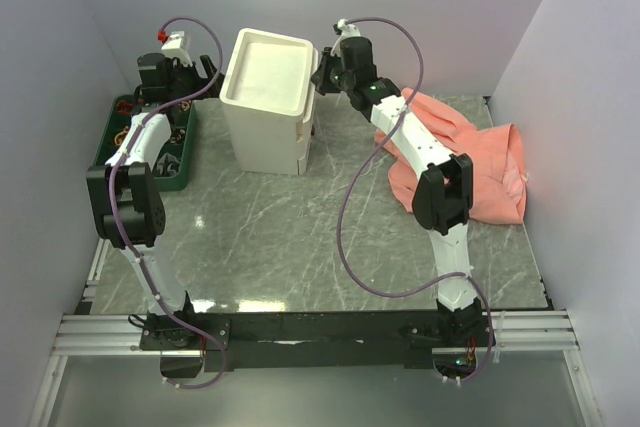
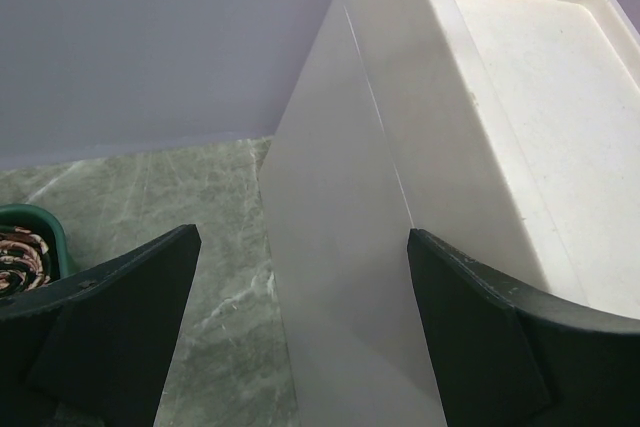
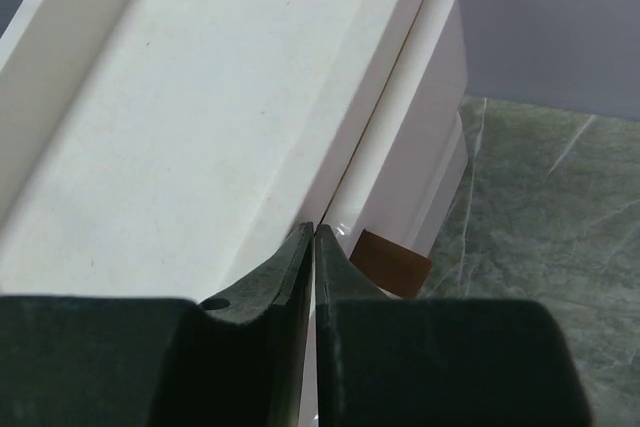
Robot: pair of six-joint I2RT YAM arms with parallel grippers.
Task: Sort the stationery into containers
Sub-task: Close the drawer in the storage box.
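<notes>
The cream-white cabinet [image 1: 268, 97] stands at the back middle of the table. Its drawer fronts [image 3: 435, 117] show in the right wrist view, with one brown handle [image 3: 393, 262]. My right gripper [image 1: 322, 72] is shut, its tips [image 3: 313, 234] right over the seam between the cabinet top and the top drawer front, with nothing seen between them. My left gripper [image 1: 205, 75] is open, and its fingers are beside the cabinet's left side wall [image 2: 340, 277] without touching it. Small stationery pieces lie in the green tray [image 1: 178, 175], too small to tell apart.
The green tray stands at the left wall beside the cabinet, and its rim [image 2: 45, 222] shows in the left wrist view. A pink cloth [image 1: 470, 162] lies crumpled at the right. Grey walls close the back and both sides.
</notes>
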